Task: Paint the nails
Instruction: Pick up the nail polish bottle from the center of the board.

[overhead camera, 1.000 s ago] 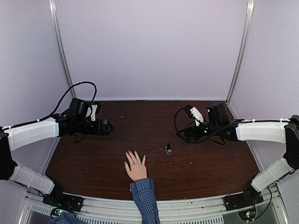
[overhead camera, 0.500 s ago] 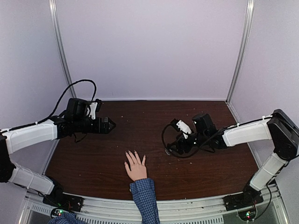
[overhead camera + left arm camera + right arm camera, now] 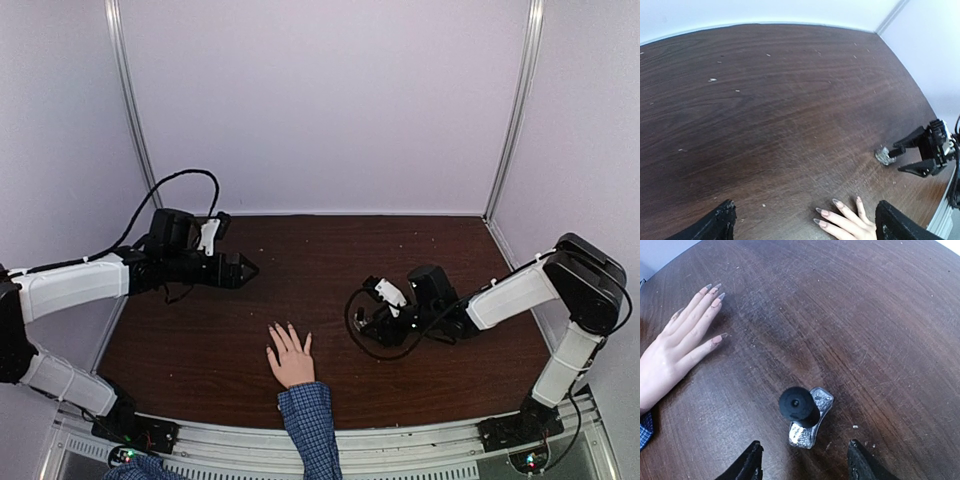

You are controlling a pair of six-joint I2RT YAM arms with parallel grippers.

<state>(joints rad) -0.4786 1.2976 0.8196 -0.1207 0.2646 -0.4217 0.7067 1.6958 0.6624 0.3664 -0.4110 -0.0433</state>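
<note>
Right hand [image 3: 805, 442]: we see it newly arrived, straddling the polish bottle [image 3: 799, 405] at lower centre, unclenched.
Left hand [image 3: 804, 207]: released.
Nails [image 3: 715, 290]: painting pending.

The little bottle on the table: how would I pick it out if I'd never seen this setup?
Start at the dark wooden table and find the human hand lying flat at its near edge. To that hand's right, in front of the right gripper, sits the bottle: the only loose object there, glittery silver glass under a round black cap.
</note>
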